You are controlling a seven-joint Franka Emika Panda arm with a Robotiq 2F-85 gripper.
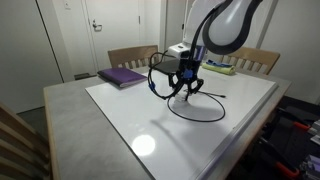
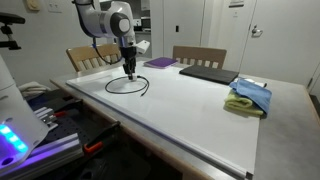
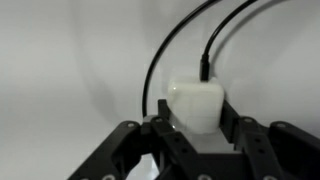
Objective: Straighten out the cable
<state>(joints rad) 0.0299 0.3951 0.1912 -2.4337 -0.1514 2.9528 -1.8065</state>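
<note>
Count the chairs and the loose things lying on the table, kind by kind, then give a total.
Chairs: 3
Cable: 1
Purple book: 1
Dark flat case: 1
Cloths: 2
Total: 8

Arm point(image 1: 228, 22) reaching down, gripper point(image 1: 186, 88) pointing straight down, jaws clamped partway closed.

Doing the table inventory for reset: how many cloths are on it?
2, heaped together at one end of the table: a blue cloth lying over a yellow-green cloth. Another could be hidden under them.
</note>
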